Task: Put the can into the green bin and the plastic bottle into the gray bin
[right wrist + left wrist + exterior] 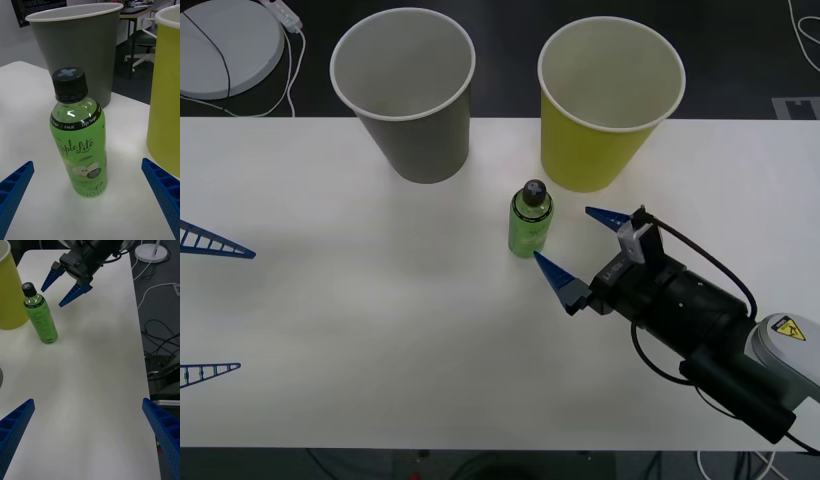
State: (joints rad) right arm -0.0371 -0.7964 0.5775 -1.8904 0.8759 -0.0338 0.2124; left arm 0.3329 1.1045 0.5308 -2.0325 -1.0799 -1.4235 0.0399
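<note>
The plastic bottle (531, 222) of green drink stands upright with its black cap on, in front of the gap between the two cups. The gray bin (402, 95) is at the back left and the green bin (610, 105) at the back right. My right gripper (565, 235) is open, low over the table just right of the bottle, with nothing between its tips. In the right wrist view the bottle (78, 138) stands close ahead between my blue fingers (15, 187). My left gripper (245, 310) is open at the table's left edge. The can is out of view.
The white table (380, 350) has free room in front and to the left of the bottle. A white round base with a cable (225, 40) lies beyond the table's back left corner. Cables lie on the floor (161, 333) past the table's edge.
</note>
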